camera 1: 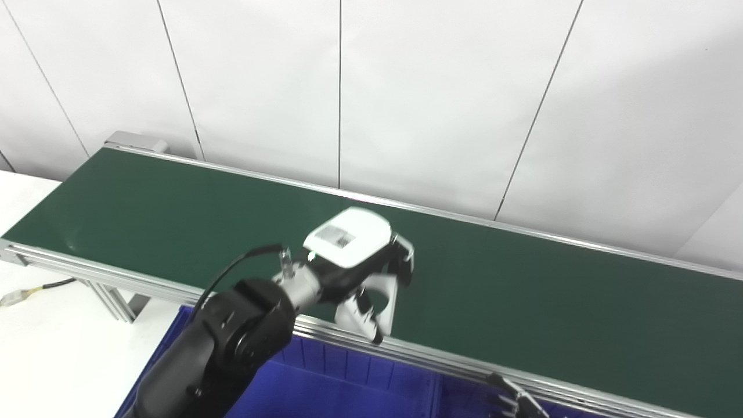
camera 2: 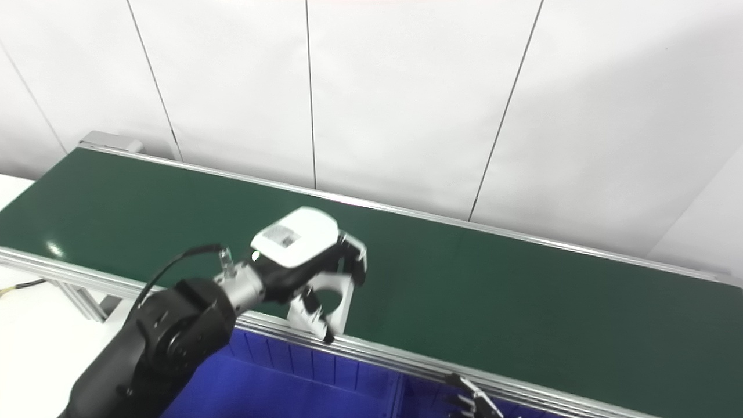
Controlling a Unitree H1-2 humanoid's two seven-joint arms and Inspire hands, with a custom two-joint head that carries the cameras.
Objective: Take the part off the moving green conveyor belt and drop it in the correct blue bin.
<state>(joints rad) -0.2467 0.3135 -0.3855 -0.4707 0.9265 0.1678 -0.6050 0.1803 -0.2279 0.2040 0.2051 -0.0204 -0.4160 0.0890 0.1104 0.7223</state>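
1 long dark-green conveyor belt w/ silver aluminium side rails runs diagonally from upper left to lower right, in front of a white panelled wall. Belt surface is bare in both views; no loose part lies on it.

Left hand, white-shelled w/ black finger segments, is raised over the belt's near edge, just above the front rail. Its fingers curl downward and partly inward, tips near the rail. A pale grey piece shows between the fingers and palm, and that's the part, held by the hand. So the part's location is confirmed: in that hand. 1 black cable loops from the wrist back to the black forearm.

Right hand: only dark fingertips show at the bottom edge, just below the front rail, spread apart, nothing visible between them.

1 blue plastic bin sits below the near rail, ribbed inner wall visible; a divider or second bin wall appears at its right, but can't tell which. At left, 1 white table top w/ 1 yellowish cable end lying on it, beside the belt's metal legs.
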